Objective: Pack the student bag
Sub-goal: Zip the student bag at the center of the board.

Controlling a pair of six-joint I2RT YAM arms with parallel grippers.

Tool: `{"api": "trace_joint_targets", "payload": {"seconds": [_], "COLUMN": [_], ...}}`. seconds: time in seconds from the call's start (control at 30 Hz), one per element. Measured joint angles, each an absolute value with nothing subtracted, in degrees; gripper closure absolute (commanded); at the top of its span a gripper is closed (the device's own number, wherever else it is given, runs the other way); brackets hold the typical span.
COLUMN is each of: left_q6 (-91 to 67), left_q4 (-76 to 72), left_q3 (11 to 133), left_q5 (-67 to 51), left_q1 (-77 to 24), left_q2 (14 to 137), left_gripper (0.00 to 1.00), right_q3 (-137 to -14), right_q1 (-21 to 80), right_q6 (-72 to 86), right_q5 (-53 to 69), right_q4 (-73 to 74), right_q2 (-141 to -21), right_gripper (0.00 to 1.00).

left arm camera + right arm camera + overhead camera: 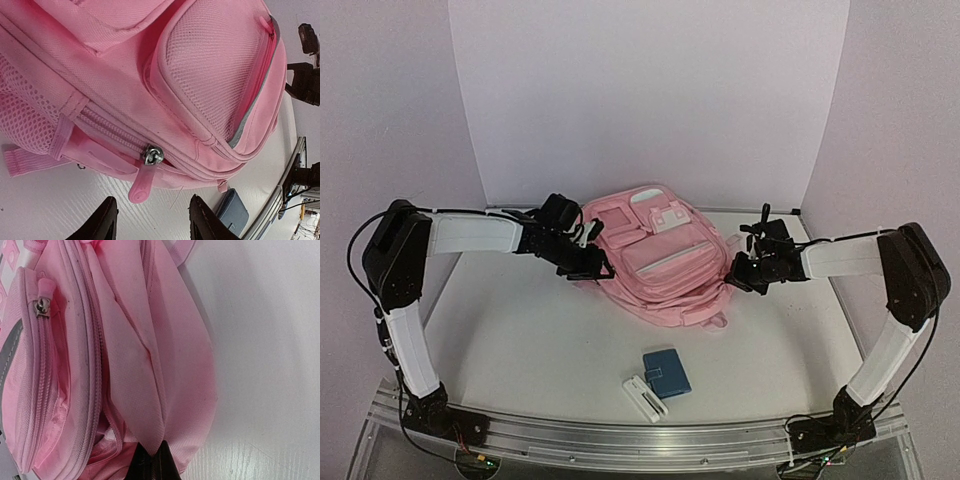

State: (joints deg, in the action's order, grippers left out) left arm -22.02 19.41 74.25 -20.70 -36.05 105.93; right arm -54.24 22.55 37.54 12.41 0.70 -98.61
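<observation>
White table [520, 340] holds the student bag [655, 265] at the back, between both arms. The left gripper [152, 212] has its fingers apart, just beside a zip pull [142, 184] (not touching it). The right gripper [151, 459] is pinched tight on a fold of the bag's side.

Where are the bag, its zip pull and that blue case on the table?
bag [665, 268], top view, on its front pocket
zip pull [141, 183], left wrist view, on the pink tab
blue case [667, 372], top view, on its middle
</observation>
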Motion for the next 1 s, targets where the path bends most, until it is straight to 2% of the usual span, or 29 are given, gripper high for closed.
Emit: {"api": "trace_joint_targets", "payload": {"seconds": [0.2,0.47,1.0], "left_q6": [-22.6,-23.8,-22.4], "left_q4": [17.6,16.4,18.7], "left_q3": [74.7,74.7,74.7], "left_q5": [-25.4,-27.4,-24.4], "left_q1": [-36.1,-36.1,-37.4], "left_q2": [109.0,109.7,109.7], "left_gripper": [0.63,0.98,1.00], "right_q3": [-54.2,-54.2,-54.2], "right_q1": [22.5,22.5,22.5], "right_q6": [37.5,37.5,37.5], "right_q5": [12.5,12.6,12.8], "right_q4": [0.7,0.6,0.7], "right_q2": [-98.6,-98.6,-98.6], "right_gripper": [1.00,1.00,1.00]}}
